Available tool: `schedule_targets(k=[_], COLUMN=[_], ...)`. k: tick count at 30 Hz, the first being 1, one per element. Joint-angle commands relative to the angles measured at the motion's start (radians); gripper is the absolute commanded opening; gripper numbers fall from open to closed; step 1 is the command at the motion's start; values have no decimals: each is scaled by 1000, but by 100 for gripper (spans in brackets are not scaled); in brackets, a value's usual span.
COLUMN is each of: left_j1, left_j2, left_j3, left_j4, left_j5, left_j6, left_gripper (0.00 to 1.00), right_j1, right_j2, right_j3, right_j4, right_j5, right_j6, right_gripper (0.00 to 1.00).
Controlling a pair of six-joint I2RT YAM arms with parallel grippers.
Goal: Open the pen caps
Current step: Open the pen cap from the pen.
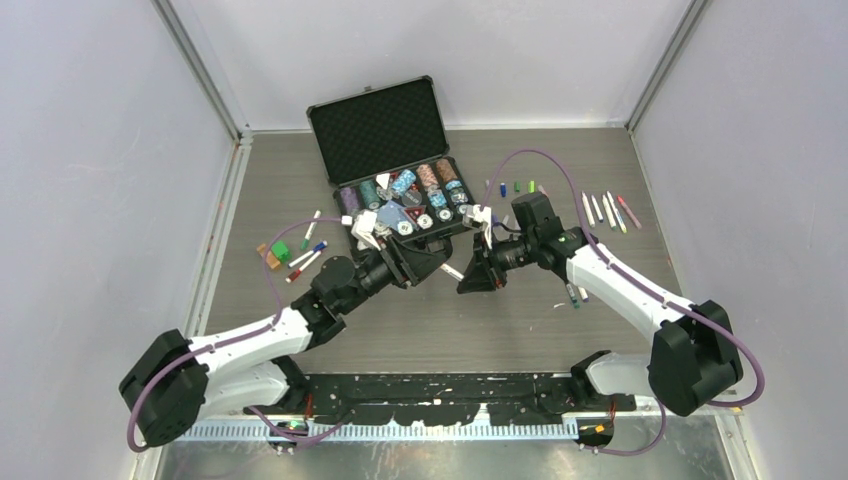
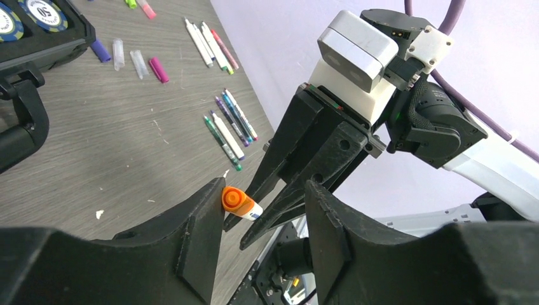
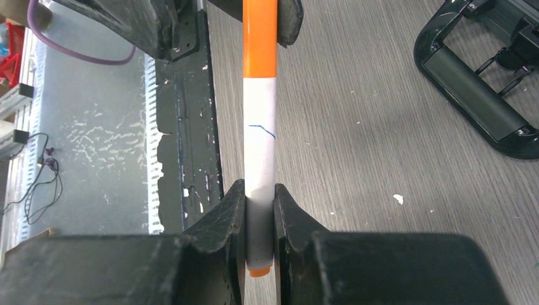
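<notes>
A white pen [image 3: 260,127] with an orange cap [image 3: 260,44] is held at a slant above the table, cap end up, between the two arms. My right gripper [image 3: 259,190] is shut on the rear of its barrel, with a small orange tail end showing behind the pads. My left gripper [image 2: 264,190] is open around the orange cap [image 2: 234,199]: the cap rests against one finger and a wide gap stands on the other side. In the top view the left gripper [image 1: 437,262] and right gripper [image 1: 476,275] face each other, with the pen [image 1: 453,271] between them.
A black case [image 1: 380,130] with poker chips lies open behind the grippers, its handle [image 3: 473,95] close to the right one. Loose pens [image 1: 305,250] lie at the left and more pens [image 1: 605,210] at the right. Several caps [image 1: 517,187] lie behind the right arm.
</notes>
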Motion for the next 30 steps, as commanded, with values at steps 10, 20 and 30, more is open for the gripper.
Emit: schedule_targets(k=[10, 20, 30], left_j1=[-16, -16, -5], left_j2=[31, -119, -478], left_j3=[-15, -41, -34], left_j4=[164, 88, -163], left_j5=[4, -183, -502], left_j6=[30, 123, 305], left_gripper=[24, 0, 0], right_j1=[-2, -2, 7], right_j2=[9, 15, 36], right_j3=[-3, -5, 10], right_j4=[63, 35, -23], right_j5=[-30, -50, -73], right_j6=[39, 10, -56], right_gripper=[0, 0, 1])
